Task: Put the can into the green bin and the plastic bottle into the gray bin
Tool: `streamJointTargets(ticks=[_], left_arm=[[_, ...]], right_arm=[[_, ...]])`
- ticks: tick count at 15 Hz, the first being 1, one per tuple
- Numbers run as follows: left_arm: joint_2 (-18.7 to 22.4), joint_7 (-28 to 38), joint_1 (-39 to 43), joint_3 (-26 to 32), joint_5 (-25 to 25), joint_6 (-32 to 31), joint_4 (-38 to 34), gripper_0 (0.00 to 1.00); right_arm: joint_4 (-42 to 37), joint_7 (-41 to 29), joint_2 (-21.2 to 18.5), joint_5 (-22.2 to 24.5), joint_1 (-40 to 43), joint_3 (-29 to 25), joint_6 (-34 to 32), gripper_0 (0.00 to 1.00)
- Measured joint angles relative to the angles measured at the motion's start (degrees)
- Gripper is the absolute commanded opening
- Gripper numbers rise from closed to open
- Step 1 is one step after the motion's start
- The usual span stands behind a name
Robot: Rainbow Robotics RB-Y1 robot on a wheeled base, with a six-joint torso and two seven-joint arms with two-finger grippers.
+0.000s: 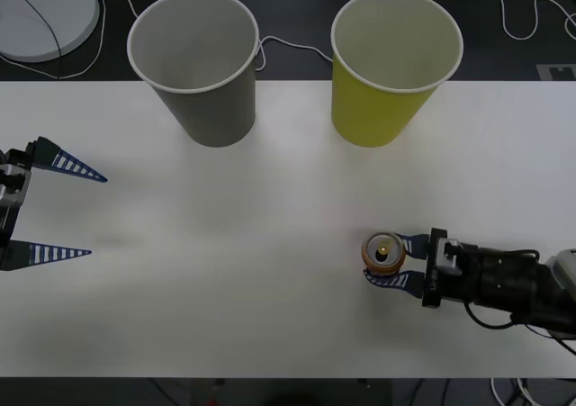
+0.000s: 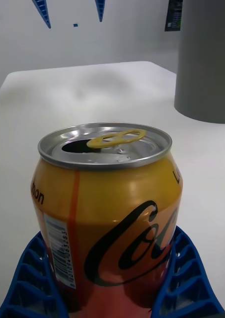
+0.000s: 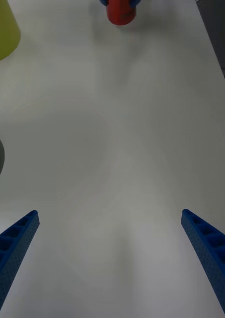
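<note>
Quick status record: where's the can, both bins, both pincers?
can: upright on white table, in front of the green bin
right pincer: fingers closed on the can's sides
left pincer: open, hanging over the table's left edge, holding nothing
green bin: upright, table's far side
gray bin: upright, to the green bin's left

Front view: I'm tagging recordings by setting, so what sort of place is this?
Probably a lab test bench: a bare white table holding two oversized paper-cup bins, gray and green, cables behind, and the right pincer around a can.
</note>
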Motion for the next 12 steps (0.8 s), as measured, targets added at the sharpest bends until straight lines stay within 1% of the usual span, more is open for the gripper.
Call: streamJointTargets(ticks=[4, 7, 10, 12], left_arm=[[0.00, 0.00, 0.00, 0.00, 0.00, 0.00, 0.00, 1.00], [0.00, 0.00, 0.00, 0.00, 0.00, 0.00, 0.00, 1.00], [0.00, 0.00, 0.00, 0.00, 0.00, 0.00, 0.00, 1.00], [0.00, 0.00, 0.00, 0.00, 0.00, 0.00, 0.00, 1.00]], right_arm=[[-14.44, -13.12, -2.19, 7.09, 5.23, -4.86, -0.07, 0.00], [-28.61, -26.27, -2.38, 14.82, 10.25, -10.20, -0.55, 0.00], [-40.74, -39.60, -2.38, 21.31, 13.94, -13.98, -0.83, 0.00], [-46.20, -47.59, -2.47, 24.40, 14.99, -16.09, -2.21, 0.00]])
